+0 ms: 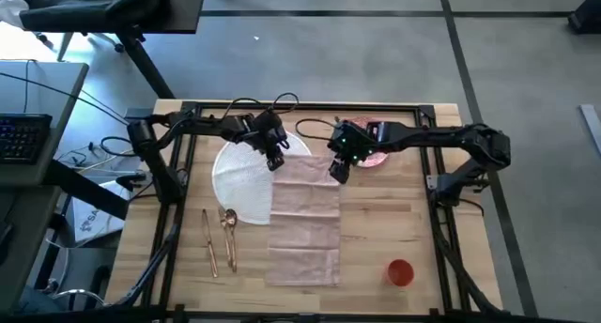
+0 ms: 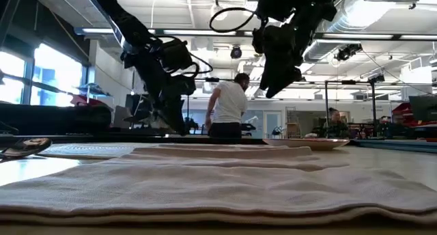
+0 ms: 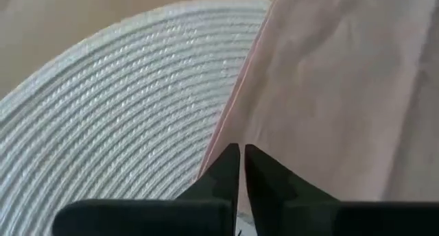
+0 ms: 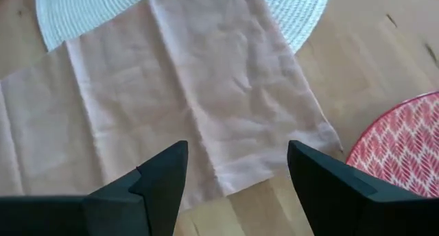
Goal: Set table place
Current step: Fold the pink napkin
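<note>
Napkin first: your pale pink cloth napkin [image 1: 304, 222] lies unfolded down the middle of the light wood plank table [image 1: 376, 238], one edge overlapping the white round ribbed placemat [image 1: 242, 177]; your left gripper [image 1: 274, 161] sits pinched together at that overlapping edge; your right gripper [image 1: 336, 170] hangs spread apart above the napkin's far corner, beside the pink patterned plate [image 4: 401, 150]; gold cutlery [image 1: 220, 238] and small orange cup [image 1: 401, 272] wait nearer you.
</note>
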